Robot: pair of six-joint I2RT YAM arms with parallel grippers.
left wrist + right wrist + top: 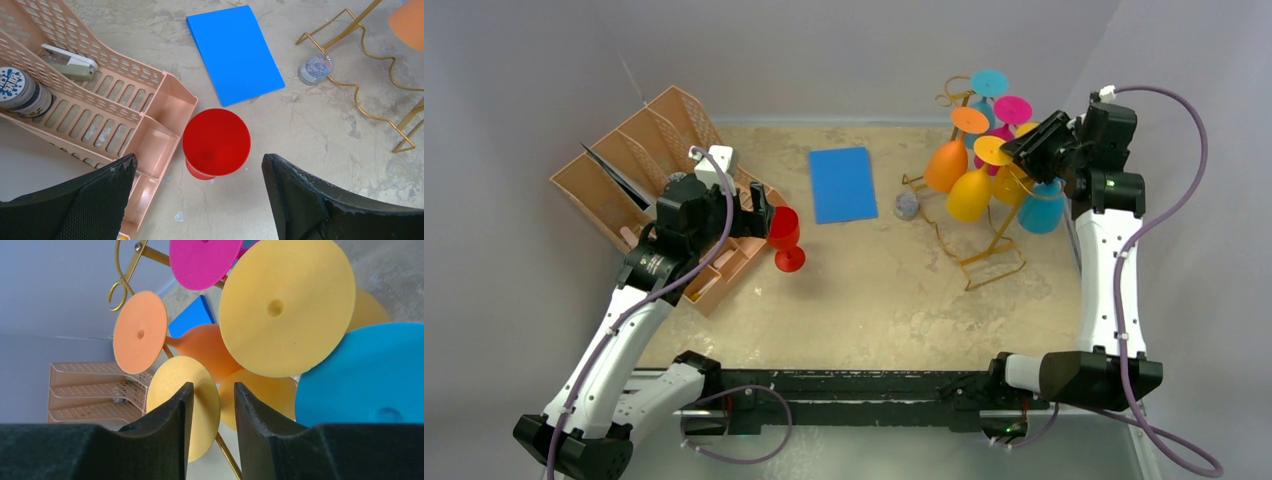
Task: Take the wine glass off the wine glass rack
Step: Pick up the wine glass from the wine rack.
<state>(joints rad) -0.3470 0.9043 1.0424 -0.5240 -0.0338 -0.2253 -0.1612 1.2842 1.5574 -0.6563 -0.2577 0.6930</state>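
The gold wire wine glass rack [990,262] stands at the back right and holds several coloured glasses upside down: orange [946,165], yellow [969,195], blue [1042,210] and others. My right gripper [1016,150] is at the rack. In the right wrist view it [210,387] is open a narrow gap, its fingers straddling the rim of a yellow glass's foot [172,385] beside a gold rail [227,455]. A red wine glass [784,238] stands upright on the table. My left gripper [199,157] is open wide just above it and holds nothing.
A peach slotted organizer tray [624,185] sits at the back left, close to the red glass; it holds a stapler [70,62] and a round tin [17,90]. A blue sheet [843,184] and a small clear jar [907,205] lie mid-table beside the rack's wavy base [360,100].
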